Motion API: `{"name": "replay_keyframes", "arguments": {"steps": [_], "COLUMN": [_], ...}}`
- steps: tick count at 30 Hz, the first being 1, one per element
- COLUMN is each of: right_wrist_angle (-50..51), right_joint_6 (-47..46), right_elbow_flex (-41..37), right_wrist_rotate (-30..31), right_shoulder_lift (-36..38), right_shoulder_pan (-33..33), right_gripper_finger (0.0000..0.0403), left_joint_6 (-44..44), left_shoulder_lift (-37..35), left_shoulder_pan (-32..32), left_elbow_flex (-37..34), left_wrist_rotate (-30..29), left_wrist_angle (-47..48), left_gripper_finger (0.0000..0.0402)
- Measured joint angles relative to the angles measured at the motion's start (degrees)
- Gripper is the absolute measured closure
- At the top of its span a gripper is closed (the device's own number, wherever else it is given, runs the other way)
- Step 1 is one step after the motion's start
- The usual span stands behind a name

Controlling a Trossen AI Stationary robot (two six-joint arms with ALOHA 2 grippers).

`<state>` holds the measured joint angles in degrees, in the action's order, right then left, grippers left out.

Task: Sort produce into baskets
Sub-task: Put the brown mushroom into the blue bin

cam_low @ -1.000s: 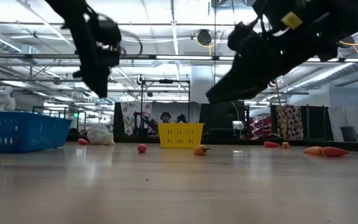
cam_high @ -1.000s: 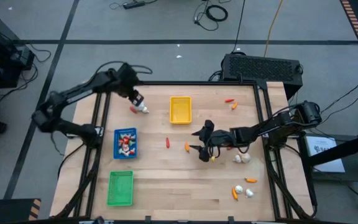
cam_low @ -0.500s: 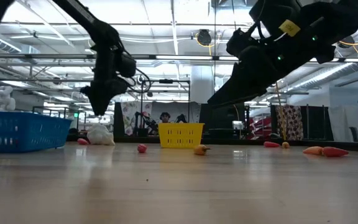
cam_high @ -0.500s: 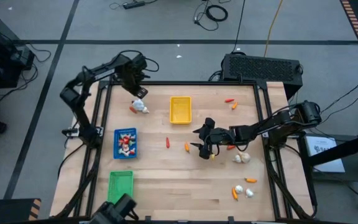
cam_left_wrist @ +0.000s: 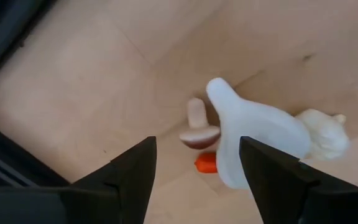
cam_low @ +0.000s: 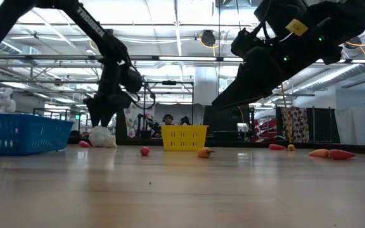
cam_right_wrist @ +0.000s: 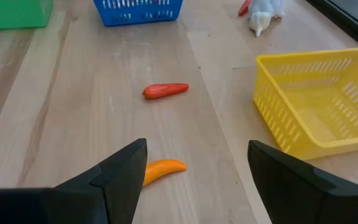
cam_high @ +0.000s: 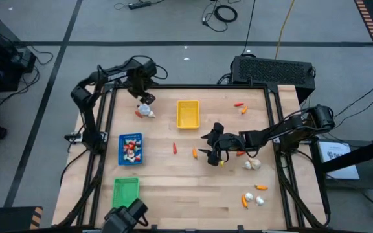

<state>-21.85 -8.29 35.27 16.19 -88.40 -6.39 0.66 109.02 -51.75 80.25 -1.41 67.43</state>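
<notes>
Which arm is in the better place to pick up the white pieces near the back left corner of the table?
The left: its open hand hovers right above the white pieces; the right hand is mid-table.

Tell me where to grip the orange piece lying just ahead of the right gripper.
Grip the orange piece across its thick middle, coming straight down from above. It lies flat on the table, slim and curved with a tapered tip, so set the open jaws of the right gripper across its narrow width, not along its length.
</notes>
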Motion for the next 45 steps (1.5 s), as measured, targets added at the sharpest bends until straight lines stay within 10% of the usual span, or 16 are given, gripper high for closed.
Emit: {"name": "replay_keyframes", "arguments": {"steps": [26, 45], "right_wrist_angle": [-0.1, -0.1], "right_joint_6": [-0.4, -0.4], "right_elbow_flex": [0.0, 0.0], "right_wrist_rotate": [-3.0, -3.0], "right_shoulder_lift": [0.0, 0.0], "right_shoulder_pan": [0.0, 0.0], "right_gripper_finger": [0.0133, 0.0133], "left_joint_6": [-1.6, -2.6], "left_shoulder_lift": [6.3, 6.4], "left_shoulder_pan": [0.1, 0.1], "left_elbow_flex": [-1.1, -1.2], "left_wrist_rotate": [-0.1, -0.4], "left_wrist_angle": [-0.6, -1.1], "left_gripper_finger": [0.0166, 0.0304]}}
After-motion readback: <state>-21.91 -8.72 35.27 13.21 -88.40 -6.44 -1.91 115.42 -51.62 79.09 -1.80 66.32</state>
